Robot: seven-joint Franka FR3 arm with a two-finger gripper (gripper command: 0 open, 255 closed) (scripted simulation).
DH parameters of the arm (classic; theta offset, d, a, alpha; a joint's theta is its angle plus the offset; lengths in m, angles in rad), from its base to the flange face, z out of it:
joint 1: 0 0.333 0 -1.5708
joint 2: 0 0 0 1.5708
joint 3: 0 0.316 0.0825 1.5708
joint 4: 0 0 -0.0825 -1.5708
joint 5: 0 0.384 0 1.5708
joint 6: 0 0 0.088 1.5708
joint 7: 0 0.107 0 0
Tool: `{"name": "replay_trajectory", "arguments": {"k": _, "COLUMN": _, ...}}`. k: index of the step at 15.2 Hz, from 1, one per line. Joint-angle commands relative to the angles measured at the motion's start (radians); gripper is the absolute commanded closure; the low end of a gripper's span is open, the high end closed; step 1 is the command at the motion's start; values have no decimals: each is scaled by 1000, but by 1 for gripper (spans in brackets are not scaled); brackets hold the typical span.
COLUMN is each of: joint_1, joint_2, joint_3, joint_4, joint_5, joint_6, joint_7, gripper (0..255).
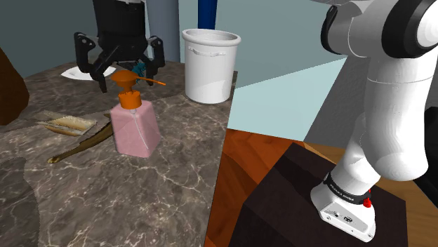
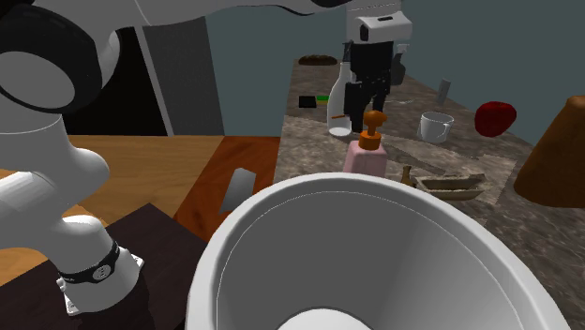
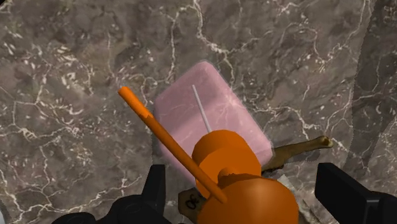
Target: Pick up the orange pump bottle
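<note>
Tool [image 3: 245,178] gapes wide around pump bottle [image 3: 203,118] head, touching nothing

The pump bottle [image 1: 133,132] has a translucent pink body with an orange pump head and spout. The countertop [image 1: 105,203] is dark grey-brown marble veined in white. The crock [image 1: 209,67] is plain white, the gripper [image 1: 128,76] black, the stand [image 1: 295,203] dark brown, and the floor [image 1: 242,158] reddish wood grain.
</note>
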Motion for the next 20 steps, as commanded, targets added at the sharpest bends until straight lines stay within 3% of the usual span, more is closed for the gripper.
{"name": "replay_trajectory", "arguments": {"k": 1, "joint_1": -1, "joint_2": 0, "joint_3": 0, "joint_4": -6, "joint_5": 0, "joint_6": 6, "joint_7": 1, "gripper": 255}}
{"name": "replay_trajectory", "arguments": {"k": 10, "joint_1": -3, "joint_2": -3, "joint_3": 0, "joint_4": -11, "joint_5": 1, "joint_6": 9, "joint_7": 0, "gripper": 255}}
{"name": "replay_trajectory", "arguments": {"k": 20, "joint_1": 81, "joint_2": 88, "joint_3": -9, "joint_4": 273, "joint_5": -49, "joint_6": -186, "joint_7": -6, "gripper": 255}}
